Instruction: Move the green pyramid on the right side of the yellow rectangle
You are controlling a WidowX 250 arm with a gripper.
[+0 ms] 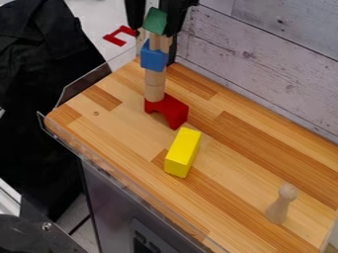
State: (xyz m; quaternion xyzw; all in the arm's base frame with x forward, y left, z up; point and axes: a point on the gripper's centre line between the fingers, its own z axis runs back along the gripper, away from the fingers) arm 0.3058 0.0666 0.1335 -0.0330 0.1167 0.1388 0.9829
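The green pyramid [155, 21] tops a stack at the upper edge of the frame, between the jaws of the black gripper [156, 30]; whether the jaws are open or gripping it cannot be told. Below it come a blue block [153, 58], wooden cylinders [155, 85] and a red arch [170, 109]. The yellow rectangle [183, 151] lies mid-frame on the worktop [119, 128], a wooden peg [280, 206] upright at lower right.

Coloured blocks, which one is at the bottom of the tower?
The red arch, on the counter; the blue block and green pyramid are higher, the yellow block lies apart.

1 green pyramid [155, 21] above stacked blocks [153, 59], 1 yellow rectangle [183, 152] near 1 red arch [174, 110]
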